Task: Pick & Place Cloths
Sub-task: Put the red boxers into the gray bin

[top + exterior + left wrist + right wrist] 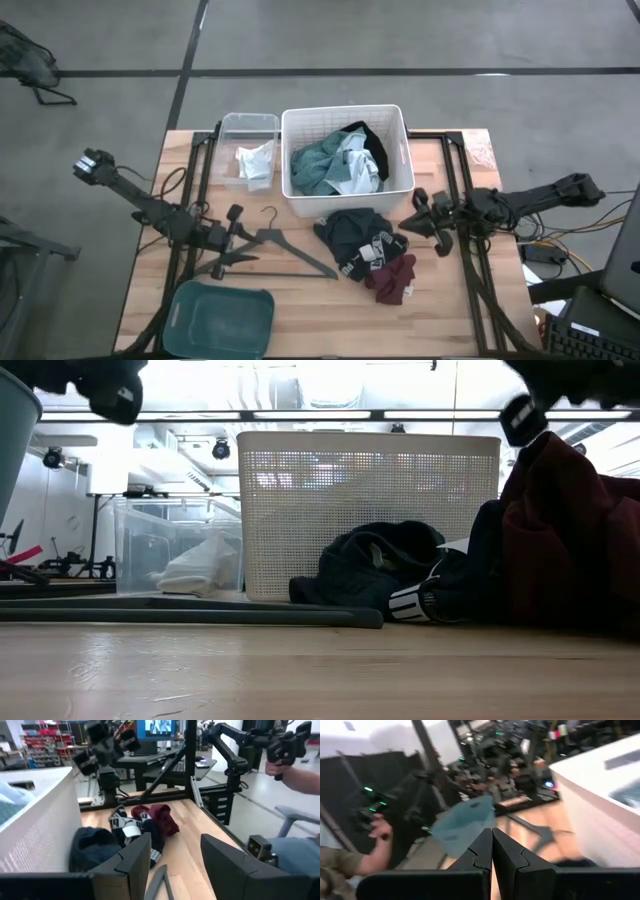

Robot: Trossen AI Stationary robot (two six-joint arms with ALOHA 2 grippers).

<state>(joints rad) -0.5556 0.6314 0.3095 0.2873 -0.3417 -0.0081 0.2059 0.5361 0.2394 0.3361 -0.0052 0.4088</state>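
While its 2 fingers stand apart and empty, the left gripper (pixel 236 232) hovers by the black hanger (pixel 283 250). Pressed shut on nothing, the right gripper (pixel 432 222) moves just beside the black cloth (pixel 356 238) and maroon cloth (pixel 394 279). A teal-green cloth (pixel 318 166) half hides a black one in the white basket (pixel 400 125); a white cloth (pixel 256 160) lies in the clear bin (pixel 228 125).
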